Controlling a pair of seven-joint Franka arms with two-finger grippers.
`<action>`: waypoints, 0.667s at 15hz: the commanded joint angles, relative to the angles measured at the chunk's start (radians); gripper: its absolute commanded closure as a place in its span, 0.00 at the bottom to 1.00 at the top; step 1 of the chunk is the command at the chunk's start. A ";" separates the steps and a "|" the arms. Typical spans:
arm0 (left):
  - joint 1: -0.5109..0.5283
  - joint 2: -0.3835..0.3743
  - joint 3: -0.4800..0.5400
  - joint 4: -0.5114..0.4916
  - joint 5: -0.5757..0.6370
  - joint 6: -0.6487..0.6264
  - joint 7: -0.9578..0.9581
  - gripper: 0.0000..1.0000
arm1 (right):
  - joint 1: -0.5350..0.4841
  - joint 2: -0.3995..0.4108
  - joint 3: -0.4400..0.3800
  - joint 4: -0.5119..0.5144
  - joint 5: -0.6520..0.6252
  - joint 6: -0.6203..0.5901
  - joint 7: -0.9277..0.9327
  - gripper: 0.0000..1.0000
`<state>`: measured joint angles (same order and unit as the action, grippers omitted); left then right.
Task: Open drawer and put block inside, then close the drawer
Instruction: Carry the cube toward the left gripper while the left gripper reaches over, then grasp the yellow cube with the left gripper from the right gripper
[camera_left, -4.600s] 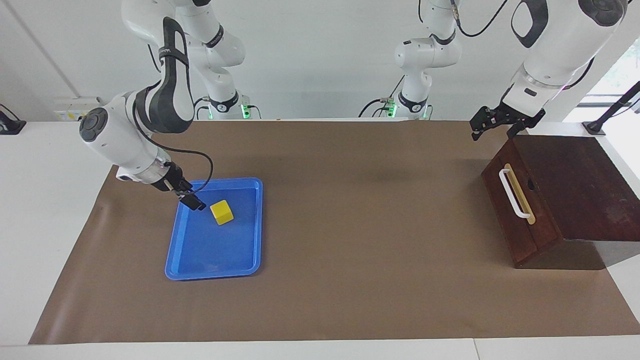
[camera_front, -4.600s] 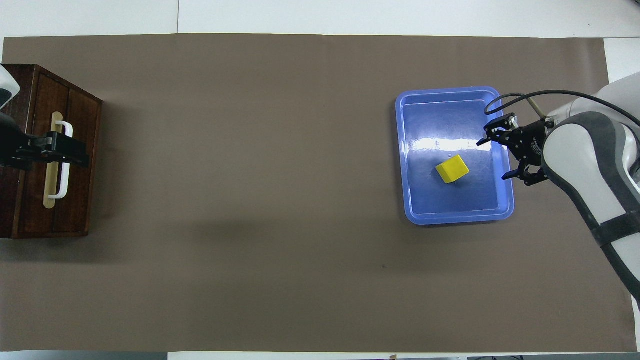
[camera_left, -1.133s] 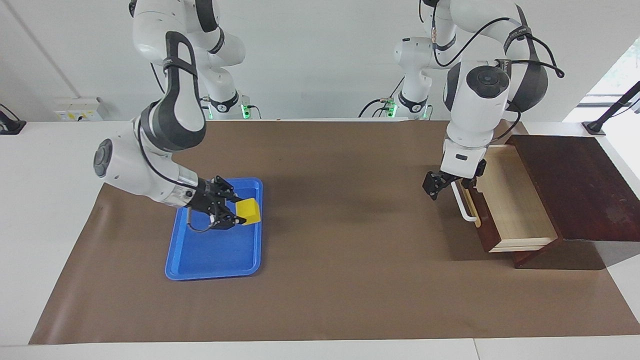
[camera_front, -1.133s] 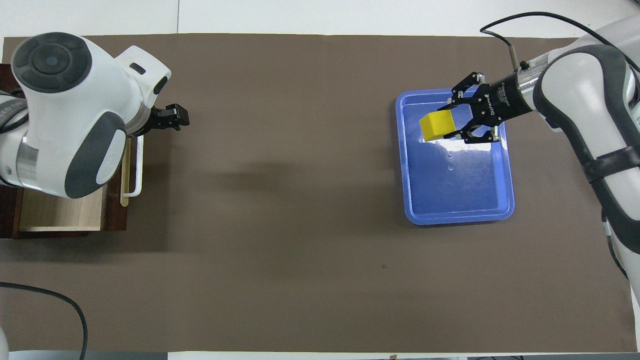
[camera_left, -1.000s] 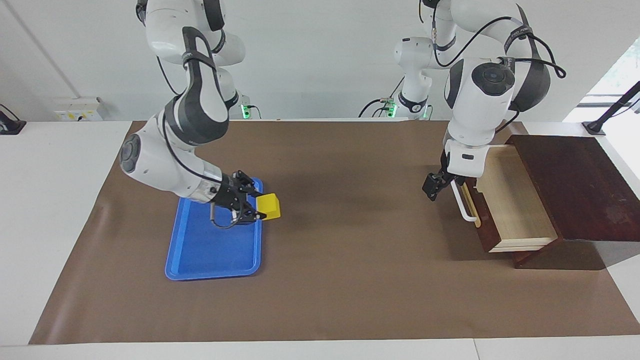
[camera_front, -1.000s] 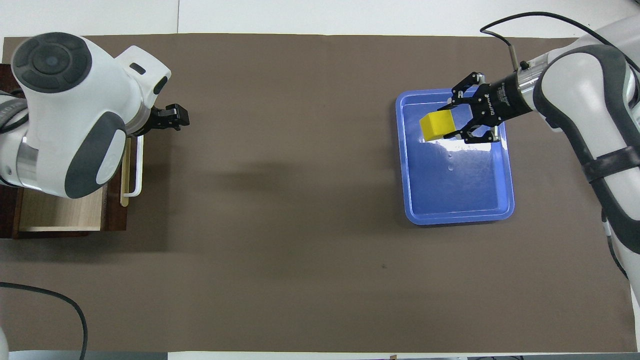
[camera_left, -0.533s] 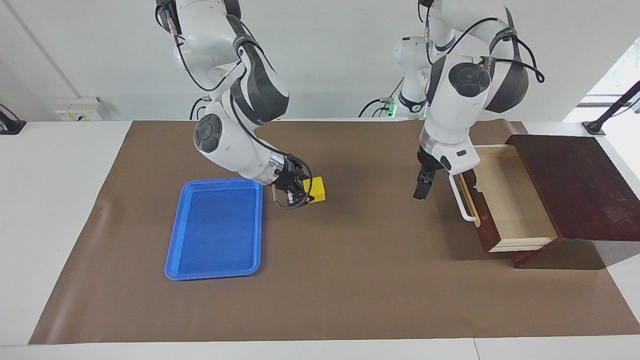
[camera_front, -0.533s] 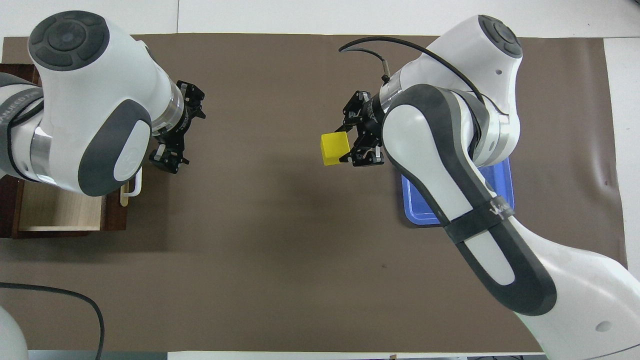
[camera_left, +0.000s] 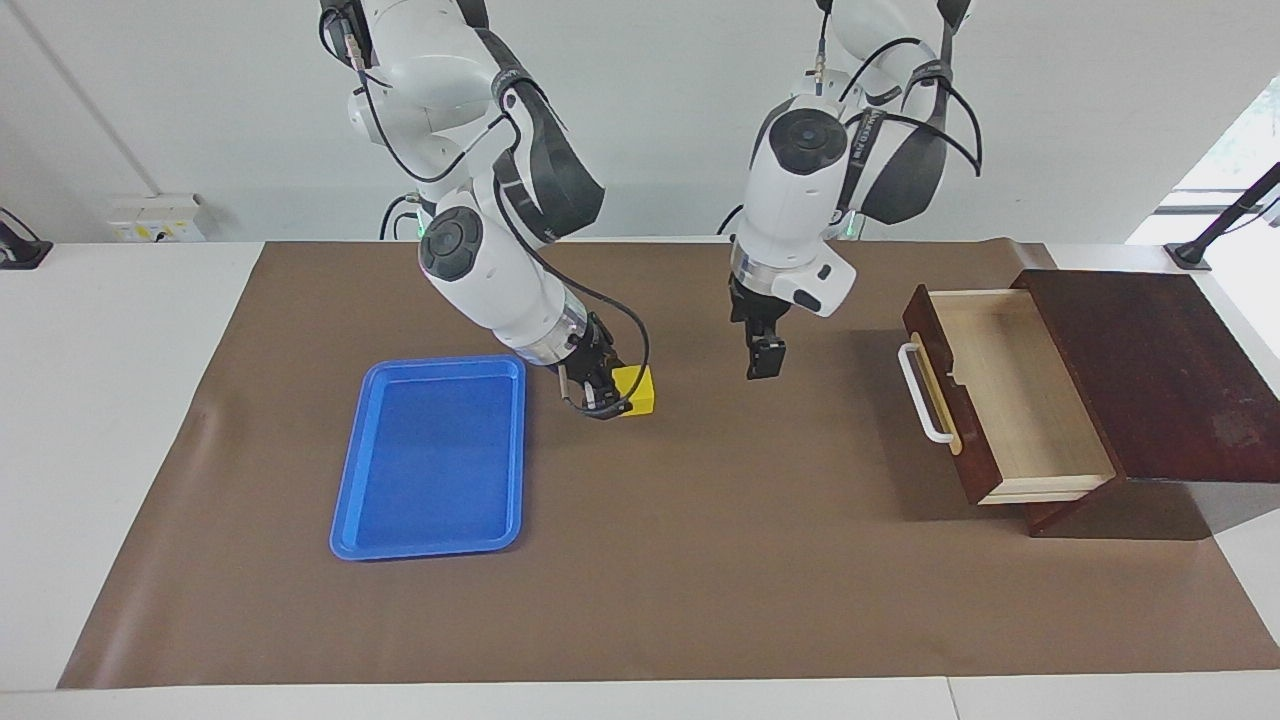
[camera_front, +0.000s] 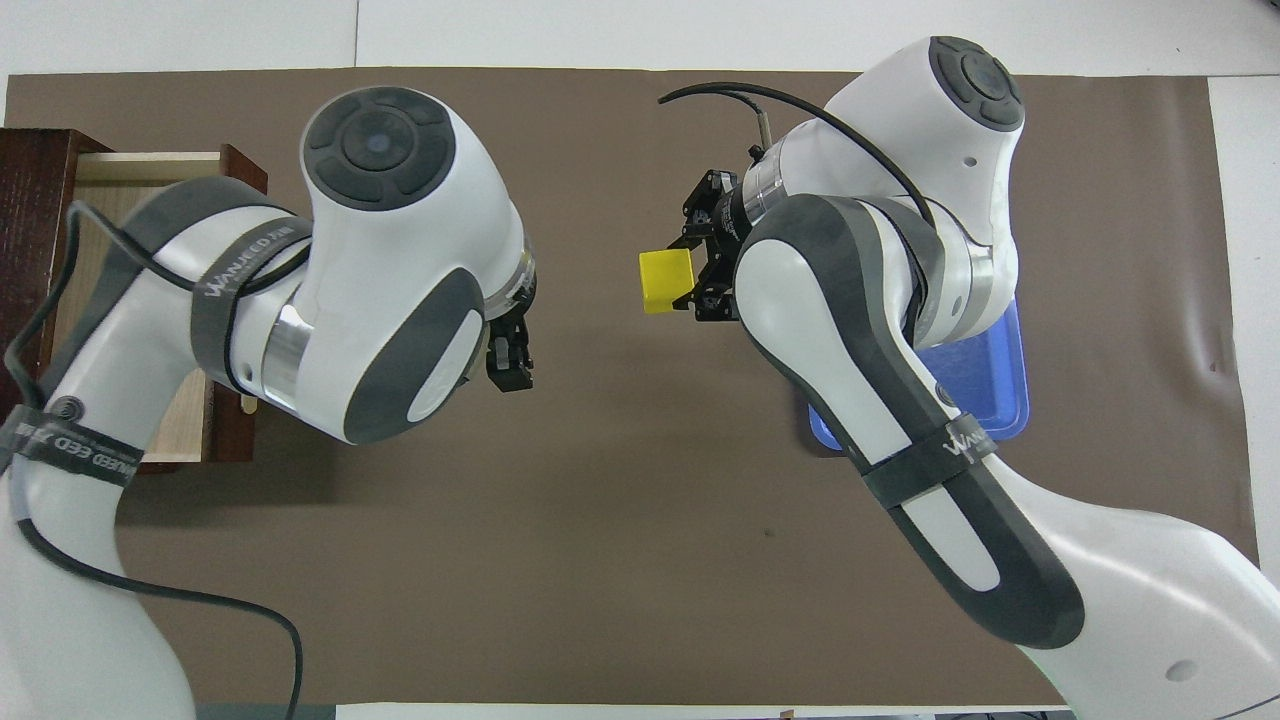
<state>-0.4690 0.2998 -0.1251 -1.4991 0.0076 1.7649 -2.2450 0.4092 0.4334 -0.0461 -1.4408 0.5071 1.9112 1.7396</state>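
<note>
The drawer (camera_left: 1010, 400) of the dark brown box (camera_left: 1150, 370) stands pulled out, its pale wood inside bare, its white bar handle (camera_left: 923, 395) free. My right gripper (camera_left: 618, 392) is shut on the yellow block (camera_left: 638, 388) and holds it low over the mat's middle, beside the blue tray. In the overhead view the block (camera_front: 665, 282) shows at the right gripper (camera_front: 688, 280). My left gripper (camera_left: 760, 360) hangs over the mat between the block and the drawer, apart from both. It also shows in the overhead view (camera_front: 508, 366).
The blue tray (camera_left: 430, 460) lies empty toward the right arm's end of the brown mat (camera_left: 700, 560). In the overhead view my arms hide most of the tray (camera_front: 1005, 385) and of the drawer (camera_front: 120, 190).
The drawer went from shut to pulled out. My right gripper took the block from the tray and carried it toward the middle. My left gripper left the handle and moved toward the block.
</note>
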 joint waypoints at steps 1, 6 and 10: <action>-0.057 0.175 0.035 0.201 -0.008 -0.036 -0.102 0.00 | 0.007 -0.002 0.000 0.008 -0.018 0.015 0.061 1.00; -0.111 0.248 0.073 0.295 -0.012 -0.019 -0.151 0.00 | 0.031 -0.002 0.002 0.003 -0.019 0.069 0.104 1.00; -0.125 0.286 0.079 0.361 -0.014 -0.004 -0.159 0.00 | 0.037 -0.002 0.002 0.002 -0.021 0.071 0.110 1.00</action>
<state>-0.5733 0.5451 -0.0724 -1.2198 0.0076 1.7691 -2.3905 0.4429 0.4333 -0.0448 -1.4392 0.5071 1.9681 1.8236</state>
